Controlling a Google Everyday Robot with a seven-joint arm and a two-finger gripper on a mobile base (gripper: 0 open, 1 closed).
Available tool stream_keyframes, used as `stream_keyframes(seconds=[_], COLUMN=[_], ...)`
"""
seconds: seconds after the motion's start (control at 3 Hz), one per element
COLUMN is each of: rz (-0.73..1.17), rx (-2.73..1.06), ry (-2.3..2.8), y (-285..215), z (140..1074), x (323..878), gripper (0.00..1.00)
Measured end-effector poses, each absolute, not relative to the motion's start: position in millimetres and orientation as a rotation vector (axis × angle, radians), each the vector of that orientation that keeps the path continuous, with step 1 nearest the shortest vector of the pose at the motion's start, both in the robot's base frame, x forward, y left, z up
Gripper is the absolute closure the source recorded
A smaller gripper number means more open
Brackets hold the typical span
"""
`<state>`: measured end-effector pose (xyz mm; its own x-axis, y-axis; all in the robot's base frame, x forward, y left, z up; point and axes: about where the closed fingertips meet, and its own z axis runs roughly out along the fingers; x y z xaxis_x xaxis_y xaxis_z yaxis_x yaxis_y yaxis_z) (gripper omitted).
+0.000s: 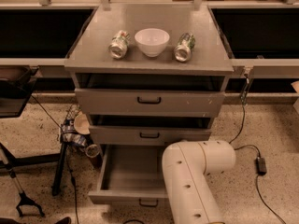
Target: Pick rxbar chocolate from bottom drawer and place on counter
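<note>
The bottom drawer (pixel 117 171) is pulled open at the foot of the grey three-drawer cabinet. Its visible left part shows only bare grey floor. My white arm (pixel 196 171) reaches down over the drawer's right part and hides it. The gripper is hidden behind the arm. The rxbar chocolate does not show; it is hidden or out of view. The counter (pixel 149 27) is the cabinet's flat grey top.
On the counter stand a white bowl (pixel 152 41) and two silver-green cans lying on their sides, one left (pixel 118 44) and one right (pixel 184 46). The two upper drawers are slightly open. A tripod stand and cables (pixel 70 139) sit left of the cabinet; a cable and adapter (pixel 259 164) lie right.
</note>
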<state>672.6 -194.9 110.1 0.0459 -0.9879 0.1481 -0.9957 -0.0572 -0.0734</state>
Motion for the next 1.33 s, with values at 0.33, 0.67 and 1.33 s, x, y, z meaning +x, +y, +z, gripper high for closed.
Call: stream_keyframes(seconds=[0.33, 0.67, 1.33], rz=[0.244, 0.212, 0.175], rx=[2.219, 2.202, 2.174], ry=[-2.15, -2.206, -2.284], y=[-196.7, -200.7, -217.3], z=[116.7, 137.9, 224.6], x=[670.4, 660.0, 621.6], gripper=[1.0, 1.0, 1.0])
